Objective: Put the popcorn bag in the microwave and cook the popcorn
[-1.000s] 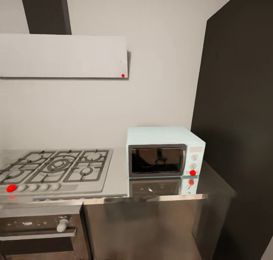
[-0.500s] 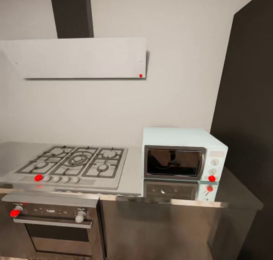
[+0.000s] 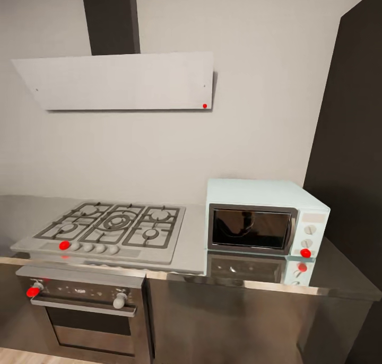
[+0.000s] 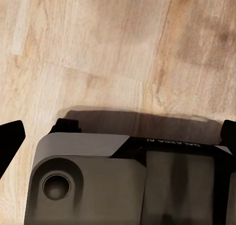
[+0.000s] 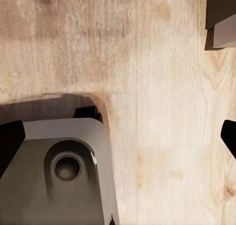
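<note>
Countertop (image 3: 339,279) (grey, glossy) bears microwave (image 3: 265,222), hob (image 3: 114,228) | wooden floor (image 4: 118,43) | both tools' fingers apart

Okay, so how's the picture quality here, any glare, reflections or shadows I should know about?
Head view: soft but readable; the glossy countertop mirrors the microwave, whose dark glass door also carries faint reflections. Left wrist view: sharp wood-grain floor, with a dark shadow beside the robot's grey base. Right wrist view: the same even light, a softer shadow by the base.

Upside-down "GALAXEA AI" lettering on the dark robot base edge (image 4: 172,144) above the wood floor (image 4: 118,43)
</note>
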You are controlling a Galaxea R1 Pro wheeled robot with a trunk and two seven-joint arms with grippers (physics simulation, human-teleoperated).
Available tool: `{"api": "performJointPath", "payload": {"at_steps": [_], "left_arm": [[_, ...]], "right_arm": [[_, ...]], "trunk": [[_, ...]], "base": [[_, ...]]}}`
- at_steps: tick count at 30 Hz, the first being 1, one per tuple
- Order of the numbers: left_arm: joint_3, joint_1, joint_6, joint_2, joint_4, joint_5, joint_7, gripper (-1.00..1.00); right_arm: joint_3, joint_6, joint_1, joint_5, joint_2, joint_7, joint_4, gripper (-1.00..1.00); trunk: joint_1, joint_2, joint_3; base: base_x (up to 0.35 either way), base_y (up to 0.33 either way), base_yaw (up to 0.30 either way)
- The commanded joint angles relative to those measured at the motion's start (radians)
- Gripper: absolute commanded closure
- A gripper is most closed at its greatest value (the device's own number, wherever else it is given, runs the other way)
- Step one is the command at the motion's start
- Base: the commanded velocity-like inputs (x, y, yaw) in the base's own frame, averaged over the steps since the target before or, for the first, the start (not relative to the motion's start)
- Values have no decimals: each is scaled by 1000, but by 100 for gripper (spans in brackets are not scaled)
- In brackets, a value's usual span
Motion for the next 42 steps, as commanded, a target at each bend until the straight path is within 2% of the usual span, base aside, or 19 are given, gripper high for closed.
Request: {"api": "performJointPath", "payload": {"at_steps": [1,4,7,8,10,11,17,18,20,25,31,34,35,37,39,42], "left_arm": [[-8,-1,-4,0,2,10,-2,-100],[-8,-1,-3,0,2,10,-2,-100],[-8,-1,-3,0,2,9,-2,-100],[-8,-1,-3,0,2,10,-2,-100],[-8,-1,-2,0,2,9,-2,-100],[-8,-1,-2,0,2,9,-2,-100],[-8,-1,-1,0,2,10,-2,-100],[-8,-1,-1,0,2,9,-2,-100],[-8,-1,-2,0,2,9,-2,-100],[-9,-1,-3,-3,2,6,-2,-100],[-10,-1,-4,-3,2,6,-2,-100],[-10,-1,-4,-3,2,6,-3,-100],[-10,-1,-4,-3,2,6,-3,-100],[-10,-1,-4,-3,2,6,-3,-100],[-10,-1,-4,-3,2,6,-3,-100],[-10,-1,-4,-3,2,6,-3,-100]], "right_arm": [[-9,-4,-1,12,0,3,3,-100],[-5,2,-1,13,-4,7,2,-100],[32,3,-1,69,-7,14,-13,-100],[47,4,-1,88,-3,16,-55,-100],[55,22,-1,94,0,17,-174,-100],[56,105,-1,95,1,23,-300,-100],[53,572,-1,85,4,84,-894,-100],[52,627,-1,85,4,94,-962,-100],[50,683,-1,84,4,106,-1042,-100],[44,761,-1,84,5,114,-1157,-100],[42,784,-1,84,5,114,-1230,-100],[41,838,-1,85,2,113,-1397,-100],[39,903,0,85,-1,111,-1481,-100],[35,971,-3,85,-3,109,-1529,-100],[34,1022,-54,86,-3,105,-1545,-100],[33,1087,-226,87,-3,99,-1549,-100]], "trunk": [[0,-1,-1],[0,-1,-1],[0,-1,-1],[0,-1,-1],[0,-1,-1],[0,-1,-1],[0,-1,-1],[0,-1,-1],[0,-1,-1],[0,-1,-1],[0,-1,-1],[0,-1,-1],[0,-1,-1],[0,-1,-1],[0,-1,-1],[0,-1,-1]], "base": [[0,0,0],[0,0,0],[0,0,0],[0,0,0],[0,0,0],[0,0,0],[0,0,0],[0,0,0],[-87,0,0],[-299,0,0],[-325,0,0],[-84,0,0],[-18,0,0],[-8,0,0],[-3,0,0],[0,0,0]]}}
